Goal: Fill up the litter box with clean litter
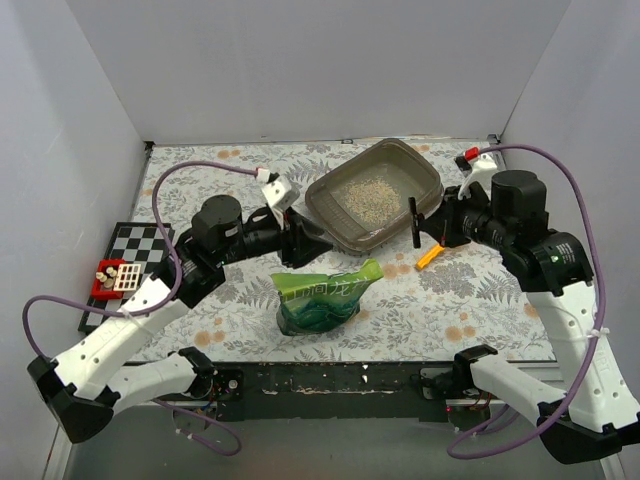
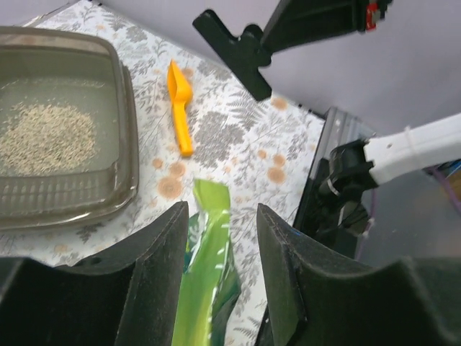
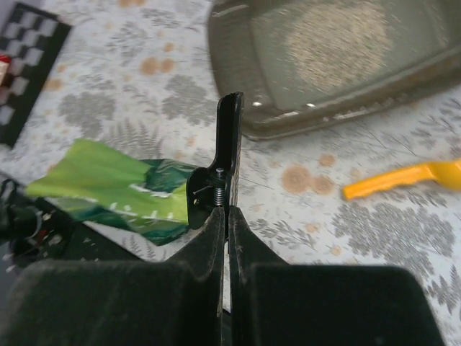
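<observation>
The litter box [image 1: 326,213] is a grey-brown tray at the back centre of the floral mat, with a thin patch of pale clean litter [image 1: 368,192] inside. A green glossy bag [image 1: 320,296] lies in front of it. My left gripper [image 1: 300,240] is open and empty, its jaws partly apart just above the bag's top [image 2: 205,259]; the box [image 2: 127,108] and litter [image 2: 43,137] show at the left of that view. My right gripper [image 1: 425,226] is shut on a black spring clip [image 3: 229,144], held in the air to the right of the box [image 3: 238,115].
A yellow-orange scoop [image 1: 428,256] lies on the mat under my right gripper and shows in the right wrist view [image 3: 396,180]. A checkerboard [image 1: 135,250] with a small red box [image 1: 108,278] sits at the left. White walls enclose the table.
</observation>
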You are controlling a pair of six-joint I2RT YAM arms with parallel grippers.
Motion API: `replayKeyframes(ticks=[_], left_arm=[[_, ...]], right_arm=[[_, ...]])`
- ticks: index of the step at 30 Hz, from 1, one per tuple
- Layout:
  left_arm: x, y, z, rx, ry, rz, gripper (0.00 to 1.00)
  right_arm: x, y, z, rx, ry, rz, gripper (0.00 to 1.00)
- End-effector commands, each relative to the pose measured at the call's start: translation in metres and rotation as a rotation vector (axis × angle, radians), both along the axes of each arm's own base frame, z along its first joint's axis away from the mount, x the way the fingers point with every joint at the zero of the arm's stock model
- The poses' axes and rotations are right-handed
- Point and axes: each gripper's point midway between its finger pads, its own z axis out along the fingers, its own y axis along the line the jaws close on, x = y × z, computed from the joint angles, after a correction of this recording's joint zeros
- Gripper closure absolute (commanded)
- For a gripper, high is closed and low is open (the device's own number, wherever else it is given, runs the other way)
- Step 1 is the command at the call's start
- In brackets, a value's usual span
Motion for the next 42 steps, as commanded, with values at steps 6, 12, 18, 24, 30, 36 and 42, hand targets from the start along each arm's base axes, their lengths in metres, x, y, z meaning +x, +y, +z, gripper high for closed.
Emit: replayKeyframes(ticks=[6,12,18,24,30,36,42], left_arm=[[-0.011,-0.035,0.068,-0.286,0.307,-0.226,0.59],[-0.012,-0.023,0.105,-0.501,0.307,-0.360,0.60],[-0.005,-0.027,0.111,-0.538,0.299,-0.386,0.61],[-0.001,-0.027,0.114,-0.580,0.324,-0.388,0.61],[0.003,-0.028,0.114,-0.587,0.320,-0.376,0.60],[0.007,-0.029,0.115,-0.595,0.314,-0.367,0.60],[0.009,-0.029,0.118,-0.612,0.298,-0.357,0.60]], right_arm=[[-0.063,0.067,0.123,0.314,-0.274,0.534,0.99],[-0.079,0.075,0.153,0.392,-0.301,0.624,0.99],[-0.083,0.086,0.153,0.499,-0.270,0.685,0.99],[-0.072,0.091,0.151,0.527,-0.248,0.680,0.99],[-0.071,0.096,0.152,0.565,-0.238,0.709,0.99],[-0.067,0.101,0.139,0.579,-0.199,0.711,0.99],[-0.065,0.109,0.129,0.591,-0.174,0.729,0.99]])
